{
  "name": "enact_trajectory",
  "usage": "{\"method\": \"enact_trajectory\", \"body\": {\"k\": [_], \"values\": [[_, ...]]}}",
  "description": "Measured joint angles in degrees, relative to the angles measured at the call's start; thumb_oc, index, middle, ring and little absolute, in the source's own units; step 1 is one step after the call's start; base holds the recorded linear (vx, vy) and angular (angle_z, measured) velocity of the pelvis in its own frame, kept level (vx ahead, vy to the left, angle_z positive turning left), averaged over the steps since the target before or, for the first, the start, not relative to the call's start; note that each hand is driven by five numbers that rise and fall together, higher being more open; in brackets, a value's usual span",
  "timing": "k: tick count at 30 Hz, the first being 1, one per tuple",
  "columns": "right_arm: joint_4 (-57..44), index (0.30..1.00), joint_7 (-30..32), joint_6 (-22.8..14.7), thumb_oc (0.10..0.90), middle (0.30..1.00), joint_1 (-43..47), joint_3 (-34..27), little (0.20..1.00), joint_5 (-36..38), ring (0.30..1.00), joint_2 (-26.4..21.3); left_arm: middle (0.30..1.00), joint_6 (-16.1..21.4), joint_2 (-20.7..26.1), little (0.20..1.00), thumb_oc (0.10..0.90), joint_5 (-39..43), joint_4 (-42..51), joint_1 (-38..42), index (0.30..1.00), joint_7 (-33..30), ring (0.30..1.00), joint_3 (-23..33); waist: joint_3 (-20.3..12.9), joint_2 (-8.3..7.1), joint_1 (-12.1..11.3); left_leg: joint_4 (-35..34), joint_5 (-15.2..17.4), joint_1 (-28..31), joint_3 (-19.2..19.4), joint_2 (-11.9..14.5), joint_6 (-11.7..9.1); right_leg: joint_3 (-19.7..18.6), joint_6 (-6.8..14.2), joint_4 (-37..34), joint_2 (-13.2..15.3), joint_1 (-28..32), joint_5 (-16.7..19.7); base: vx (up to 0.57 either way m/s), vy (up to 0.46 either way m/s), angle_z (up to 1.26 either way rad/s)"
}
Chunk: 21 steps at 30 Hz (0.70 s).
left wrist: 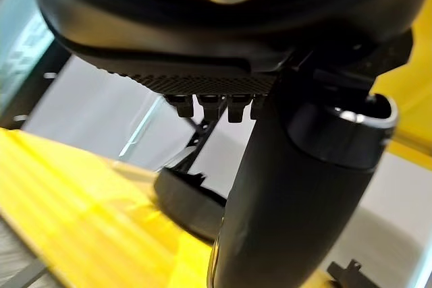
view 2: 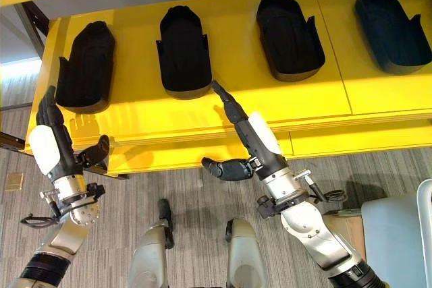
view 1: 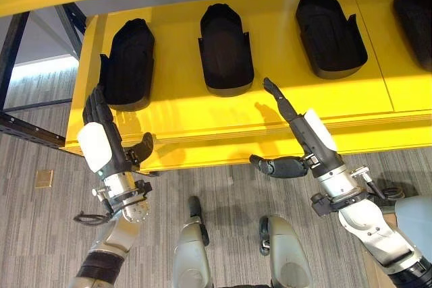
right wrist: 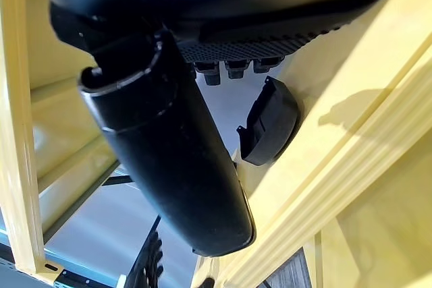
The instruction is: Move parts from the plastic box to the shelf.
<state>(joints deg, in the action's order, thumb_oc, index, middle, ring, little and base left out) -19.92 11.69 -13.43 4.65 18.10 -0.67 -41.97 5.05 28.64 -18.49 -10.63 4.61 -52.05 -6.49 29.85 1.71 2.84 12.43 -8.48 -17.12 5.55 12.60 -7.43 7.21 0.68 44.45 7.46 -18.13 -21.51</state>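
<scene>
Four black moulded plastic parts [view 1: 225,48] in a row on the yellow shelf [view 1: 324,106], no legible writing; left hand [view 1: 108,141] and right hand [view 1: 297,136] both straight-fingered, empty, at its front edge.

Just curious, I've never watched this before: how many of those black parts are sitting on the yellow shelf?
4, in a row along the yellow shelf: the leftmost part, the second part, the third part and the rightmost part. More could lie beyond the picture's edge.

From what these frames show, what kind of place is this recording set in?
Probably a workshop or parts store: a yellow rack shelf holds a row of identical black moulded parts, above grey carpet flooring. Both hands are open, holding nothing.
</scene>
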Motion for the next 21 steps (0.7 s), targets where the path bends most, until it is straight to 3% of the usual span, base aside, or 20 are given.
{"method": "enact_trajectory", "body": {"k": [9,15,21], "values": [[0.00,1.000,3.19,-0.01,0.900,1.000,-0.30,-0.97,1.000,-1.41,1.000,0.02,1.000,1.36,-0.84,1.000,0.900,2.52,1.04,-1.91,1.000,-7.42,1.000,9.53,0.01,0.10,-0.93,-0.09,-1.06,-0.82,-0.34,-0.03,0.47,0.26,-0.06,-0.01,0.01,-0.68,-0.06,-0.02,-0.015,0.01],[-0.01,1.000,3.31,-1.09,0.900,1.000,-2.96,-3.23,1.000,-1.39,1.000,0.01,1.000,1.31,-0.25,1.000,0.900,-0.85,4.38,-5.79,1.000,-1.89,1.000,7.56,-0.04,0.44,-1.53,-1.79,-1.01,-0.99,-0.15,-0.06,0.22,0.87,-0.37,-0.75,0.22,-1.18,0.23,-0.03,0.017,0.03],[-0.01,1.000,3.25,-1.66,0.900,1.000,-1.75,-4.06,1.000,-1.38,1.000,0.00,1.000,1.55,2.45,1.000,0.900,-5.27,3.83,-2.24,1.000,1.41,1.000,3.67,-0.07,0.57,-1.43,-1.65,-1.86,-1.07,-0.21,-0.76,0.54,0.73,0.01,-1.25,0.82,-0.96,0.50,-0.01,0.037,0.01]]}}
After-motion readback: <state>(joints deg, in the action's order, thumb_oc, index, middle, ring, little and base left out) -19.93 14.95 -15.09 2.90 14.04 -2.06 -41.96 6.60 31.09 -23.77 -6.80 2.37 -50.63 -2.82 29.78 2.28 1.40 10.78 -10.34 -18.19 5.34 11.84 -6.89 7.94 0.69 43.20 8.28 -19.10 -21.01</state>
